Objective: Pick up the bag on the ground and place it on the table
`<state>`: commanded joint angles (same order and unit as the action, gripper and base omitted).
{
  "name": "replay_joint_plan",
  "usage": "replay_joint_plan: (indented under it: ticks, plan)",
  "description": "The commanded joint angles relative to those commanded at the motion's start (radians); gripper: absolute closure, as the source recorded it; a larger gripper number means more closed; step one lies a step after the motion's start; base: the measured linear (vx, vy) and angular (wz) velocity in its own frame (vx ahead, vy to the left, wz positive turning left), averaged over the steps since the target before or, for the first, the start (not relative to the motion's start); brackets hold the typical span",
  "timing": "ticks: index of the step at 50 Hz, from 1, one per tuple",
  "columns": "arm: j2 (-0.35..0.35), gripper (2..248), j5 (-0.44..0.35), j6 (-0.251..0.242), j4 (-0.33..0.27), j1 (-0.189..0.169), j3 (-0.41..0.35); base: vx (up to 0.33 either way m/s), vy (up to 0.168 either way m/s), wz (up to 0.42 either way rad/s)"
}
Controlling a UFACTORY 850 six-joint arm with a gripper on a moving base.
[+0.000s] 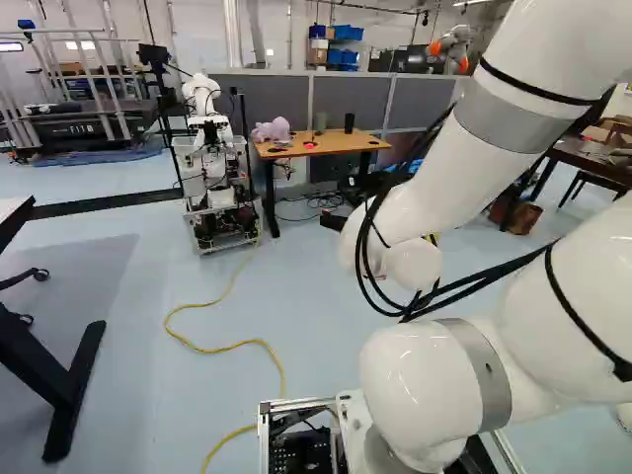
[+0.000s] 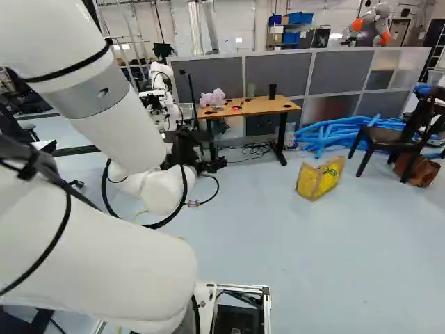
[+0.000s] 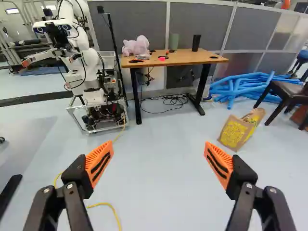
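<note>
Hanging spread above the floor [image 2: 327, 257], the claw [image 2: 201, 157] well apart from the bag [image 2: 316, 181].

bag [image 3: 235, 132]: brown, yellow print patch on the side. table [image 3: 180, 58]: orange-brown top, black legs. soft bundle [image 3: 136, 45] pale pink. cylinder [image 3: 196, 43] black, other cylinder [image 3: 173, 41] dull green. tubes [image 3: 245, 86] bright blue. chair [image 2: 386, 136] dark brown. floor [image 3: 159, 178] pale blue-grey. partition [image 3: 144, 24]: grey panels, lighter frame strips. cable [image 1: 225, 348] yellow. arm [image 1: 434, 178] white, grey bands, black straps. gripper [image 2: 186, 149] black, pads [image 3: 99, 161] orange with black stripes. another robot [image 3: 77, 29] mostly white.
</note>
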<state>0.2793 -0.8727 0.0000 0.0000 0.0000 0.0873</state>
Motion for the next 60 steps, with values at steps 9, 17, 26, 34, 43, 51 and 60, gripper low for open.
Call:
replay_joint_plan:
  ticks: [9, 17, 26, 34, 43, 51, 60]
  plan:
    - [0.000, 3, 0.000, 0.000, 0.000, 0.000, 0.000, 0.000, -0.001, -0.004]
    - [0.000, 3, 0.000, 0.000, 0.000, 0.000, 0.000, -0.012, -0.012, -0.131]
    - [0.000, 3, 0.000, 0.000, 0.000, 0.000, 0.000, 0.025, -0.030, -0.114]
    - [0.000, 3, 0.000, 0.000, 0.000, 0.000, 0.000, 0.030, -0.031, -0.153]
    - [0.000, 3, 0.000, 0.000, 0.000, 0.000, 0.000, 0.050, -0.058, -0.260]
    - [0.000, 3, 0.000, 0.000, 0.000, 0.000, 0.000, 0.068, -0.099, -0.288]
    - [0.000, 3, 0.000, 0.000, 0.000, 0.000, 0.000, 0.090, -0.109, -0.301]
